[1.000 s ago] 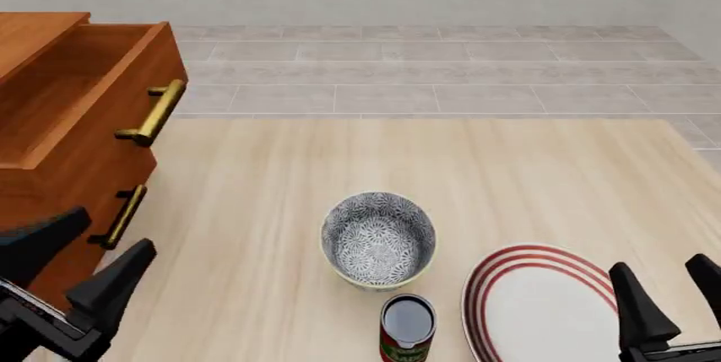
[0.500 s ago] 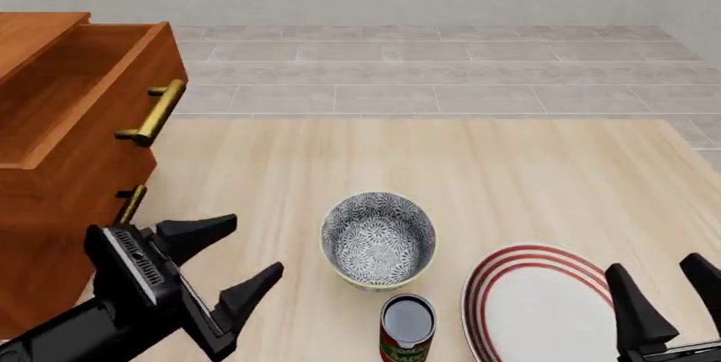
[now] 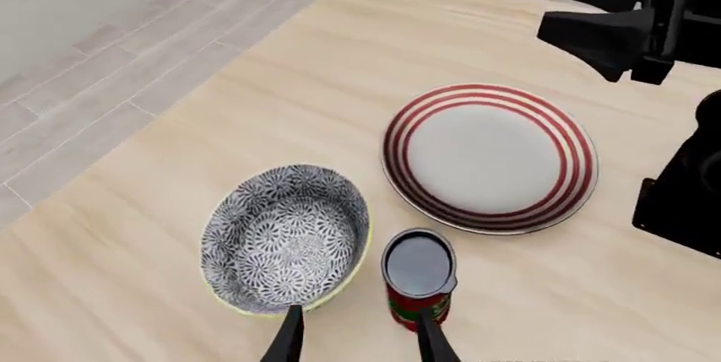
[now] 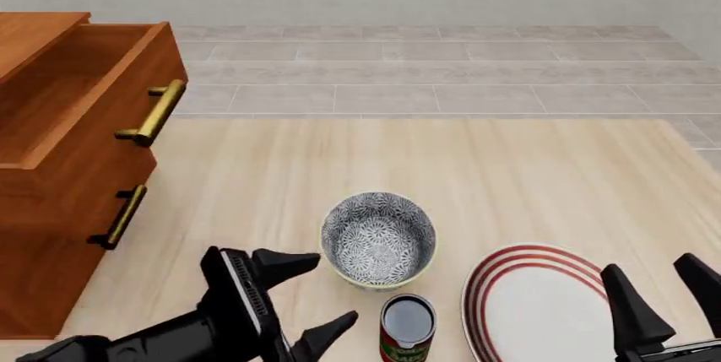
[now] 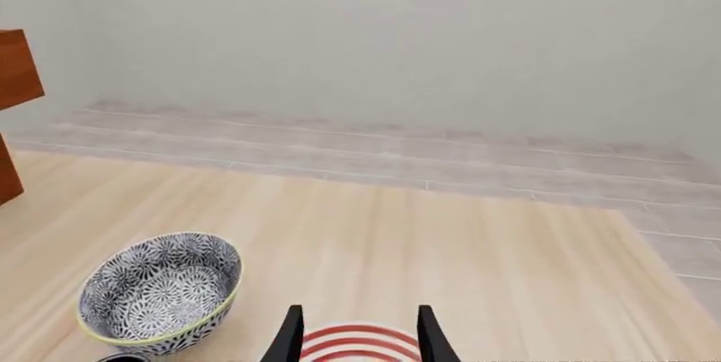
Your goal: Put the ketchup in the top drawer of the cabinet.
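Note:
The ketchup can (image 4: 407,328) stands upright at the table's near edge, just in front of the patterned bowl; it also shows in the left wrist view (image 3: 420,273). My left gripper (image 4: 321,296) is open and empty, just left of the can and pointing at it. In the left wrist view (image 3: 360,341) the can sits ahead of one fingertip (image 3: 434,341), apart from it. The cabinet (image 4: 56,235) stands at the left with its top drawer (image 4: 79,100) pulled open. My right gripper (image 4: 664,290) is open and empty over the plate's right side.
A patterned bowl (image 4: 377,237) stands mid-table behind the can. A red-striped white plate (image 4: 541,303) lies right of the can. The lower drawer's brass handle (image 4: 121,217) shows it shut. The right arm (image 3: 631,8) shows in the left wrist view.
My left arm has swung right from beside the cabinet front to just left of the can, gripper still open. The right gripper has barely moved.

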Controlling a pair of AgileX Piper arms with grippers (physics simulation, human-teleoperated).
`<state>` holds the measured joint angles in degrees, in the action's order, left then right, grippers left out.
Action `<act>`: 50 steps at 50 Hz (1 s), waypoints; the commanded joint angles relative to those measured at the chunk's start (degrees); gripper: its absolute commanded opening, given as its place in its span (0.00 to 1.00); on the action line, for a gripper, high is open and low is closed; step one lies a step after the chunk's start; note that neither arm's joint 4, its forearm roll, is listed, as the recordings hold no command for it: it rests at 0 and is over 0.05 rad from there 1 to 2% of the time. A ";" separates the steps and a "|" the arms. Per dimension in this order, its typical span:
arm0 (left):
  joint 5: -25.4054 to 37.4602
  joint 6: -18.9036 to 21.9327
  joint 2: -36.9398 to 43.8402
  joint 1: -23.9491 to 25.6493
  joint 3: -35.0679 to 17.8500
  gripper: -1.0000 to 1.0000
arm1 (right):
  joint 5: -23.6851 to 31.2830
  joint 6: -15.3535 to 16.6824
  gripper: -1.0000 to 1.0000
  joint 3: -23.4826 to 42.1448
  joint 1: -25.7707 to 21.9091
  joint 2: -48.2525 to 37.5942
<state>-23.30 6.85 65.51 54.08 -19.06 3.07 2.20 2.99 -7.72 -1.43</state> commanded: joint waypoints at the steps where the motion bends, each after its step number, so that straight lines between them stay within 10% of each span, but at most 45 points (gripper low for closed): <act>1: -1.71 -0.90 5.91 4.47 -1.44 1.00 | 0.12 -2.31 1.00 0.17 -0.42 -0.22; 50: -17.58 1.19 29.86 4.45 -2.80 1.00 | -0.88 -2.32 1.00 -0.98 -1.20 -0.57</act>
<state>-38.78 8.18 92.41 59.19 -21.05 2.45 -0.03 2.18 -8.66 -1.67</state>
